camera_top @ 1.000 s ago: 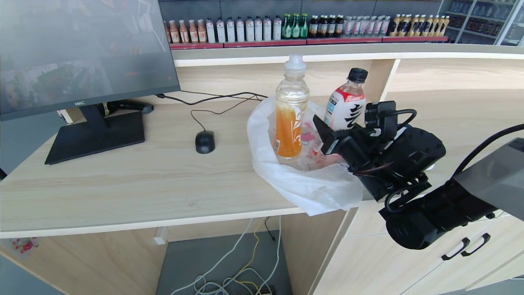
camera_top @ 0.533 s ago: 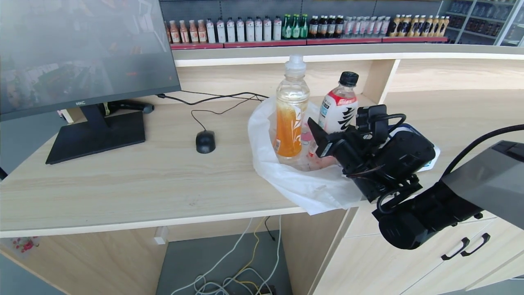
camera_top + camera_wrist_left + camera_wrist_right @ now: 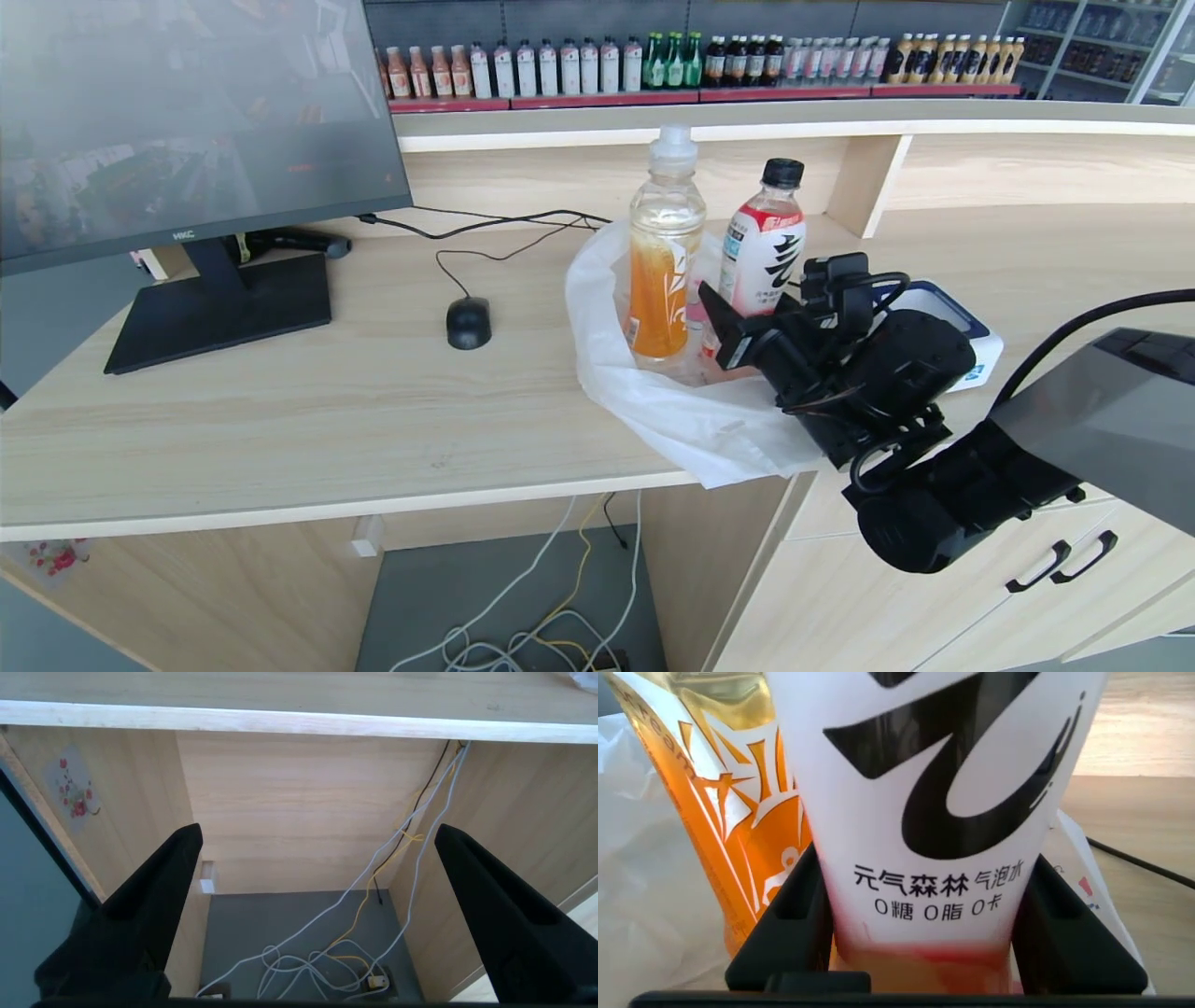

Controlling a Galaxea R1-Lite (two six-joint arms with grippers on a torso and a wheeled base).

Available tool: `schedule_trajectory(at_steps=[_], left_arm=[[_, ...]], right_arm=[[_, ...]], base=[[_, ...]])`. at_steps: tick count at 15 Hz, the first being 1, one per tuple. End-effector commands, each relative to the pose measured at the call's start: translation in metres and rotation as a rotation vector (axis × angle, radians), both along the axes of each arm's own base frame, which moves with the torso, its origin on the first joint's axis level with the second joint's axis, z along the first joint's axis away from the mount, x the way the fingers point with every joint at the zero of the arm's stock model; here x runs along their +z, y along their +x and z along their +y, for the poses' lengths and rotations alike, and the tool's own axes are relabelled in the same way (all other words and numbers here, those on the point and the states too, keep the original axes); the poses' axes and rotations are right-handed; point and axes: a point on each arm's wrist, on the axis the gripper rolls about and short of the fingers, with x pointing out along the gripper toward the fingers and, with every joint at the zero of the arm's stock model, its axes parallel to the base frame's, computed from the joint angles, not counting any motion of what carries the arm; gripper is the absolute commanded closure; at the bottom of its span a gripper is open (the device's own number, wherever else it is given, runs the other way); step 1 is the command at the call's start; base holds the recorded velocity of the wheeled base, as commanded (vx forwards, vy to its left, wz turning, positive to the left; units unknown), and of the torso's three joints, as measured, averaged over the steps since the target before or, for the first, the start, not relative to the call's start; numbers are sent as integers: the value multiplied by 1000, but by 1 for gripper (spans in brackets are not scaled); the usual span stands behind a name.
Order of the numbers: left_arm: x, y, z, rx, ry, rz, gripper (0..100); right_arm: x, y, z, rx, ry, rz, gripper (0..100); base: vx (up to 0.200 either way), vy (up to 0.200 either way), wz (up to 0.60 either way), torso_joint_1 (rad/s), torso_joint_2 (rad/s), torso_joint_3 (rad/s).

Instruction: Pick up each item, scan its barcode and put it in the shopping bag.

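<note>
In the head view, the right end effector (image 3: 750,322) pinches the lower part of a white-labelled bottle (image 3: 767,245) with a black cap. It holds the bottle upright over the open mouth of the white shopping bag (image 3: 653,401), which lies at the desk's (image 3: 308,420) front edge. An orange drink bottle (image 3: 663,252) stands upright inside the bag, just beside the held one. The held bottle's base is hidden behind the end effector, so it may or may not be resting on the bag. A white and blue box (image 3: 952,327) sits on the desk to the right of the bag. A monitor (image 3: 187,121) and a mouse (image 3: 468,323) are well apart on the left.

In the left wrist view, the left end effector (image 3: 318,915) hangs below the desk's front edge (image 3: 280,717), its fingers spread wide. Loose cables (image 3: 318,961) lie on the floor beneath.

In the right wrist view, the right end effector (image 3: 924,952) presses its dark fingers (image 3: 789,905) against both sides of the white-labelled bottle (image 3: 943,793). The orange drink bottle (image 3: 719,812) is close alongside, with the shopping bag (image 3: 626,821) behind it.
</note>
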Motion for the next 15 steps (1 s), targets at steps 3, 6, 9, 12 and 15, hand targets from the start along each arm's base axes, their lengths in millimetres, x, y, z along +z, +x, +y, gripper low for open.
schedule_trajectory(at_steps=[3, 6, 9, 12, 15], left_arm=[[0, 0, 0, 0, 0, 0, 0], [0, 0, 0, 0, 0, 0, 0], [0, 0, 0, 0, 0, -2, 0], [0, 0, 0, 0, 0, -2, 0], [0, 0, 0, 0, 1, -2, 0]], right_arm=[[-3, 0, 1, 4, -5, 9, 100], [-3, 0, 0, 5, -7, 8, 100], [0, -1, 0, 5, -1, 4, 100], [1, -7, -3, 1, -1, 14, 0], [5, -12, -6, -1, -2, 13, 0]], base=[[0, 0, 0, 0, 0, 0], [0, 0, 0, 0, 0, 0], [0, 0, 0, 0, 0, 0], [0, 0, 0, 0, 0, 0], [0, 0, 0, 0, 0, 0]])
